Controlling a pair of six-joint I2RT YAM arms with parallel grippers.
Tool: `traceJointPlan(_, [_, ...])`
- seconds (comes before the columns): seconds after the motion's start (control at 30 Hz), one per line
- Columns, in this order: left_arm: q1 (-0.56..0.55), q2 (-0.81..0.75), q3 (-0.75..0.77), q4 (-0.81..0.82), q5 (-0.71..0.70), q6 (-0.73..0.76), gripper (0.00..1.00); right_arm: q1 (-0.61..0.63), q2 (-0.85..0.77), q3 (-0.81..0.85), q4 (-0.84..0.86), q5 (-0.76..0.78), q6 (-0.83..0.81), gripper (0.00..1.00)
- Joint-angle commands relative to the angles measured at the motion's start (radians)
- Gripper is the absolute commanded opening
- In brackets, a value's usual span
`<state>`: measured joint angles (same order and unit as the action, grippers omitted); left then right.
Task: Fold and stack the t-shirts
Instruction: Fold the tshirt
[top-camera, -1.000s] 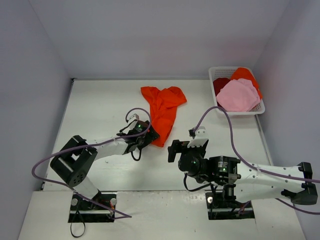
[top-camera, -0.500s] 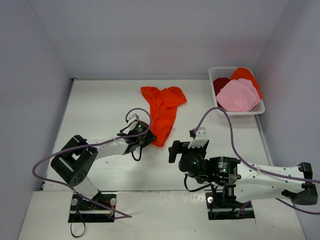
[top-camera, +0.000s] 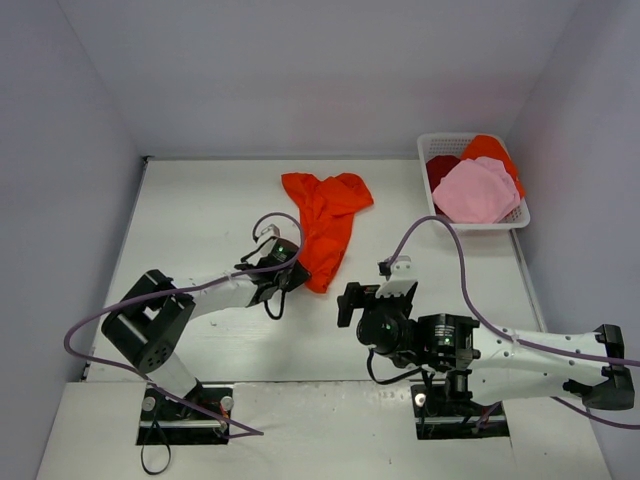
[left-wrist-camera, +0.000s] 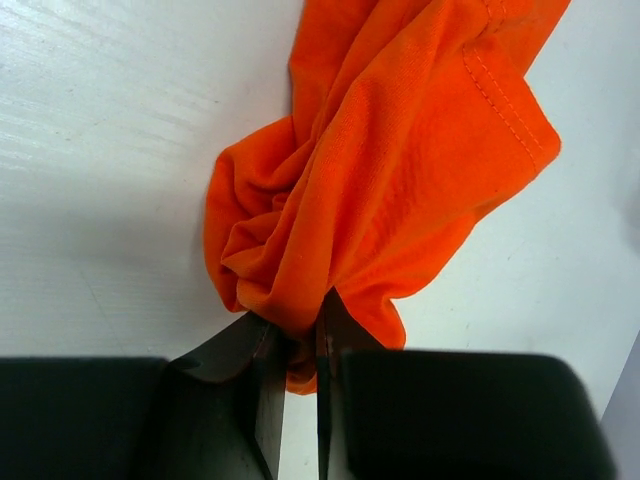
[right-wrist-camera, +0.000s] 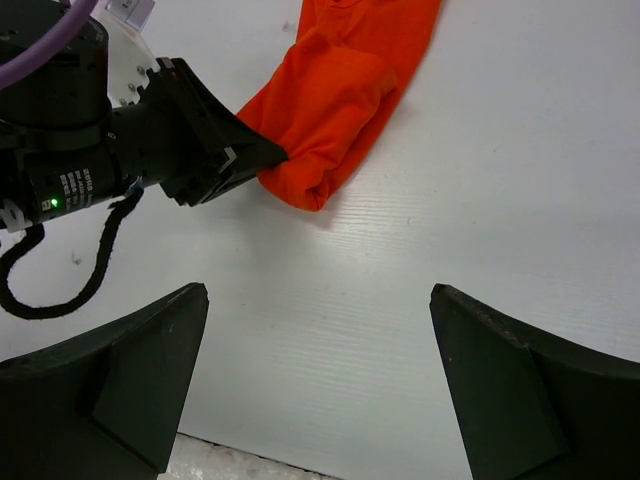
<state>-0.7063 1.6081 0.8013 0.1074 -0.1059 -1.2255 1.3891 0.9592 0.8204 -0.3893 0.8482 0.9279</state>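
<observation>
The orange-red t-shirt (top-camera: 325, 222) lies bunched in a long crumpled strip on the white table (top-camera: 200, 205), well apart from the white basket (top-camera: 438, 138) and to its left. One end of the shirt is about level with the basket's middle, and the other runs down toward my bases, away from the basket. My left gripper (top-camera: 293, 272) is at that end, the one farthest from the basket. In my left wrist view the two dark fingers (left-wrist-camera: 262, 395) are clenched together on a small fold of the hem, with orange cloth squeezed between them and the rest of the shirt (left-wrist-camera: 400, 170) spilling out beyond. My right gripper (top-camera: 372, 288) hangs over bare table, nearer my bases than the basket and to its left. Its jaws are spread wide with nothing between them, and the pinched end of the shirt (right-wrist-camera: 340, 95) is ahead of it. Inside the basket sit a light pink t-shirt (top-camera: 475, 192), a dark red t-shirt (top-camera: 440, 168) and another orange t-shirt (top-camera: 490, 150), heaped against each other.
</observation>
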Motion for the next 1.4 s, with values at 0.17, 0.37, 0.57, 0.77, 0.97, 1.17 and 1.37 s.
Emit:
traceJointPlan(0.17, [-0.002, -0.074, 0.137, -0.040, -0.055, 0.070, 0.00, -0.001, -0.011, -0.020, 0.009, 0.031, 0.042, 0.89])
traceJointPlan(0.37, [0.010, -0.097, 0.232, -0.106, -0.112, 0.130, 0.00, -0.001, -0.039, -0.023, 0.009, 0.029, 0.038, 0.89])
traceJointPlan(0.57, [0.033, -0.085, 0.309, -0.152, -0.103, 0.159, 0.00, 0.001, -0.039, -0.026, 0.009, 0.031, 0.043, 0.89])
traceJointPlan(0.77, [0.045, -0.047, 0.407, -0.178, -0.094, 0.182, 0.00, 0.001, -0.014, -0.023, 0.009, 0.029, 0.052, 0.89])
traceJointPlan(0.97, [0.064, -0.007, 0.441, -0.166, -0.068, 0.185, 0.00, 0.002, -0.020, -0.029, 0.009, 0.031, 0.060, 0.89])
traceJointPlan(1.17, [0.088, 0.062, 0.486, -0.152, -0.023, 0.198, 0.00, 0.001, -0.040, -0.041, 0.009, 0.028, 0.071, 0.89])
traceJointPlan(1.37, [0.110, 0.127, 0.533, -0.150, 0.003, 0.205, 0.00, 0.001, -0.045, -0.049, 0.009, 0.029, 0.075, 0.89])
